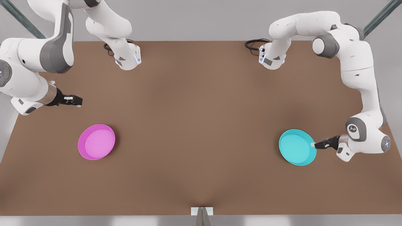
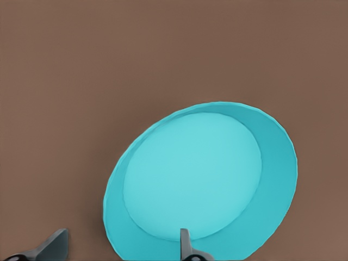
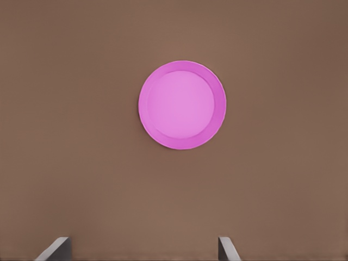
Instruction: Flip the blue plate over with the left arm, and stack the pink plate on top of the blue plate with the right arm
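While the blue plate (image 1: 296,147) lies hollow side up near the table's (image 1: 201,125) front-view right edge, the left gripper (image 1: 314,144) straddles its rim, fingers apart. Well apart, near the opposite edge, the pink plate (image 1: 96,142) lies upright; the right gripper (image 1: 78,101) waits beyond it, fingers spread.

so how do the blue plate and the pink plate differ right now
Colour: the blue plate is cyan-turquoise, the pink plate magenta with a lighter inside.
Place: the blue plate lies toward the front view's right, the pink plate toward its left, far apart.
Tool: the left tool is open, its fingers straddling the blue plate's rim; the right tool is open and well clear of the pink plate.
Shared: both are round, about the same size, inside up on the table.
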Tool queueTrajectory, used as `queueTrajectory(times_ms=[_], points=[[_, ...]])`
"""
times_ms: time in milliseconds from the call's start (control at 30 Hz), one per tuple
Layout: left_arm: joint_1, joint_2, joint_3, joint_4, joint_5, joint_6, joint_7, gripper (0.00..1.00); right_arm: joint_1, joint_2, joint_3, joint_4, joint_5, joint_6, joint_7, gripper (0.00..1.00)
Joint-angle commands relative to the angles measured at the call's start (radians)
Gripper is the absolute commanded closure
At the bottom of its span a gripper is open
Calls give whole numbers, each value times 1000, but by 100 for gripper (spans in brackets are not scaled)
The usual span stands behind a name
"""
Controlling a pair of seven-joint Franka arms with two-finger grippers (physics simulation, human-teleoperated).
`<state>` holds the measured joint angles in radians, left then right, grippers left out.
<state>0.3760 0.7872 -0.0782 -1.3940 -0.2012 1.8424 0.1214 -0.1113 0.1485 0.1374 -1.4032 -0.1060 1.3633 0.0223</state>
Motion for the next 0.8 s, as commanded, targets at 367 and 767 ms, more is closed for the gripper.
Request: queueTrajectory(times_ms=[367,767], points=[[12,83,-2,-7,-93,178,468,31,4,6,1,-3,-4,-32,4,0],[3,87,-2,-5,-87,179,463,55,1,6,1,-7,-4,-40,-1,0]])
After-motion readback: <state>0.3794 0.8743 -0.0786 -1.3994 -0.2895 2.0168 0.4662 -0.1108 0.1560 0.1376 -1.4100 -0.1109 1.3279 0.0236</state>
